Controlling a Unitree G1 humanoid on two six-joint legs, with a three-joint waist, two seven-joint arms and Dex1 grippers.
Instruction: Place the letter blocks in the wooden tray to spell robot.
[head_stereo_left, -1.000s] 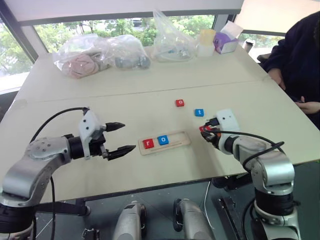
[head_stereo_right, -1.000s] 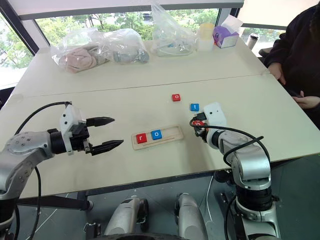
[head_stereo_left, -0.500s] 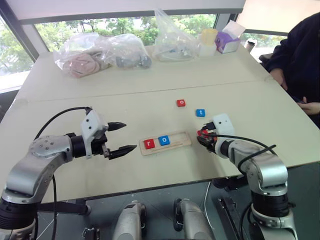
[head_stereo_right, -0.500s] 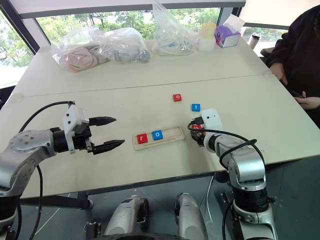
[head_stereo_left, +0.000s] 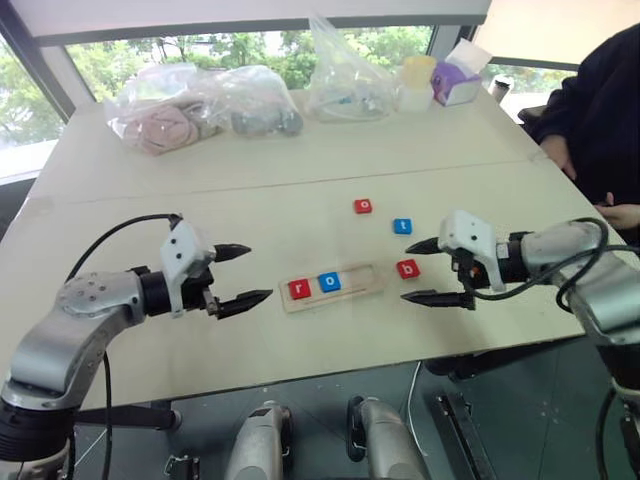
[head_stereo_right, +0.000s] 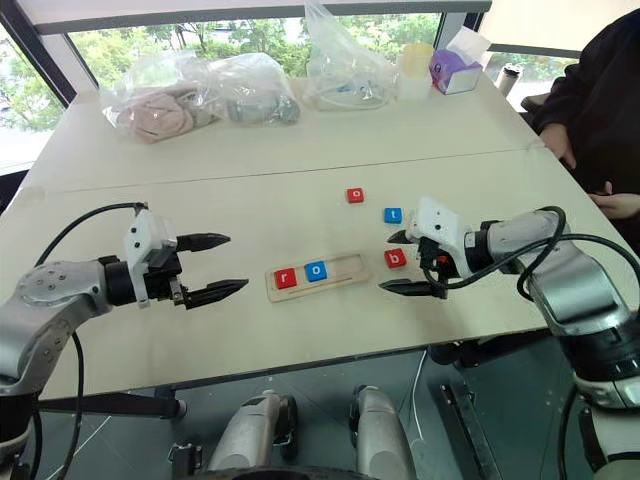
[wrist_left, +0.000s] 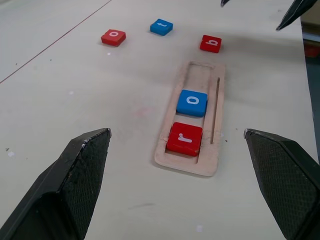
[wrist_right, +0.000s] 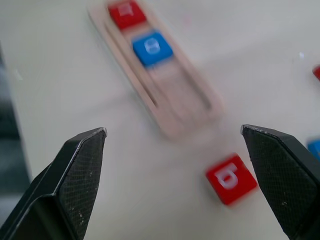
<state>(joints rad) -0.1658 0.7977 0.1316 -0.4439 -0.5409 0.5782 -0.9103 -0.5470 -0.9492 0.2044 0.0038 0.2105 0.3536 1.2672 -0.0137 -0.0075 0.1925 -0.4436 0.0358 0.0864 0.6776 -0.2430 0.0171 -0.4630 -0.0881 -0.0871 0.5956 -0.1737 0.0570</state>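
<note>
The wooden tray (head_stereo_left: 366, 278) lies at mid-table with a red r block (head_stereo_left: 298, 289) and a blue o block (head_stereo_left: 328, 282) at its left end. A red b block (head_stereo_left: 408, 268) lies flat on the table just right of the tray. Farther back are a blue t block (head_stereo_left: 402, 226) and a red o block (head_stereo_left: 363, 206). My right gripper (head_stereo_left: 407, 272) hovers open at the b block, one finger on each side, not touching it. My left gripper (head_stereo_left: 258, 272) stands open left of the tray, empty.
Clear plastic bags (head_stereo_left: 200, 110) of items, a cup (head_stereo_left: 413, 85) and a tissue box (head_stereo_left: 455, 80) line the table's far side. A person in dark clothes (head_stereo_left: 600, 110) sits at the right edge. A seam (head_stereo_left: 200, 190) crosses the table behind the blocks.
My right gripper opened and let go of the red b block, which now lies right of the tray. The right arm lifted, rolled and swung outward. The left arm stayed still.
</note>
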